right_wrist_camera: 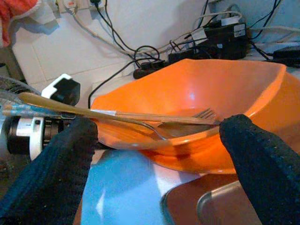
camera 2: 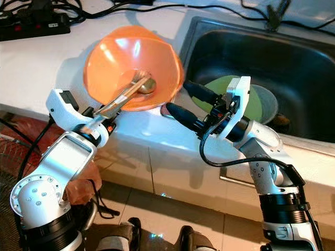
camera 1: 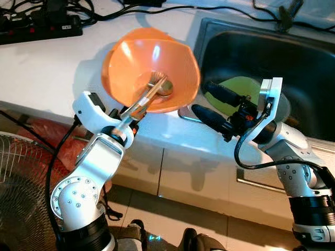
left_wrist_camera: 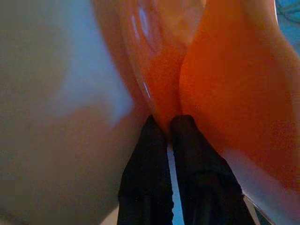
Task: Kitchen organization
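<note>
A black power strip (camera 1: 39,29) with tangled black cables (camera 1: 131,8) lies at the far left of the white countertop (camera 1: 47,73). A wire fan guard (camera 1: 21,172) stands near left, above the beige tiled floor (camera 1: 172,219).

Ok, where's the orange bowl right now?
The orange bowl is in the head views, tilted above the white counter just left of the sink, held at its near rim by the left gripper.

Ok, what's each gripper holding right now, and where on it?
The left gripper pinches the orange bowl by its near rim. The right gripper is open beside the bowl, holding nothing.
</note>
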Motion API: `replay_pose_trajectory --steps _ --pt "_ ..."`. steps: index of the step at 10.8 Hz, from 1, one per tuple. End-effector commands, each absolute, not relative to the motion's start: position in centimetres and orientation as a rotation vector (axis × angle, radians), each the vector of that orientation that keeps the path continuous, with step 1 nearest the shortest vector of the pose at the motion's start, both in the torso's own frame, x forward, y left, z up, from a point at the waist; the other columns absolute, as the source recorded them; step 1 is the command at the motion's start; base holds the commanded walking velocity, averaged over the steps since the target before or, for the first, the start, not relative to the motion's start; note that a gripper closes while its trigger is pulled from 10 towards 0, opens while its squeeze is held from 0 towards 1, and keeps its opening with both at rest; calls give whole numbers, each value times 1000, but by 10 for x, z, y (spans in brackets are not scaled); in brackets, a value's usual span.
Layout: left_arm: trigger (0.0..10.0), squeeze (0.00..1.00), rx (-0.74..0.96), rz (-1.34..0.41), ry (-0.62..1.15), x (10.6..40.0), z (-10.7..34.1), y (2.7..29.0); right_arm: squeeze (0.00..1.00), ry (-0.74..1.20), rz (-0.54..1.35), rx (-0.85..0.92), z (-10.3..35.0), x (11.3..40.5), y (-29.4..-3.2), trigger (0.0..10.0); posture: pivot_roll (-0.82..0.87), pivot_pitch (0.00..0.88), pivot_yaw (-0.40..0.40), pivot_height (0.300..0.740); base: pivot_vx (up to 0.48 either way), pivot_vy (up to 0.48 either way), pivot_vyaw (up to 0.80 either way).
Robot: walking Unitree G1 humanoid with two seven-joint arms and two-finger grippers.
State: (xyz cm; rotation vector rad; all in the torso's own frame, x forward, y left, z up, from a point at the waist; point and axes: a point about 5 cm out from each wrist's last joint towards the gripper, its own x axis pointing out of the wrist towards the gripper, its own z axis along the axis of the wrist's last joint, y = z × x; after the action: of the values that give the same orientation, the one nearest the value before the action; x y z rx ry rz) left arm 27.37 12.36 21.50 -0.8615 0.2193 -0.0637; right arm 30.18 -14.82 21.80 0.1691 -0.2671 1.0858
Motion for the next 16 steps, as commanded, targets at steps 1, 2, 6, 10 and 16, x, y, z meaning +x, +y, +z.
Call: replay_pose_trajectory --steps 1,2,6,10,16 --pt "10000 0 -801 129 439 274 167 133 0 -266 1080 158 218 301 -151 10000 147 260 -48 740 0 0 0" --pt "10000 0 -806 121 425 275 170 133 0 -268 1079 156 219 301 -151 10000 144 257 -47 740 0 0 0" --pt "10000 616 -754 107 372 278 179 133 0 -271 1078 153 219 301 -151 10000 143 249 -45 740 0 0 0" --pt "10000 1000 -754 144 351 279 180 138 0 -267 1080 153 219 301 -152 10000 146 253 -51 740 0 0 0" --pt "10000 1000 -561 117 253 280 197 143 0 -269 1079 156 219 302 -151 10000 156 257 -52 740 0 0 0"
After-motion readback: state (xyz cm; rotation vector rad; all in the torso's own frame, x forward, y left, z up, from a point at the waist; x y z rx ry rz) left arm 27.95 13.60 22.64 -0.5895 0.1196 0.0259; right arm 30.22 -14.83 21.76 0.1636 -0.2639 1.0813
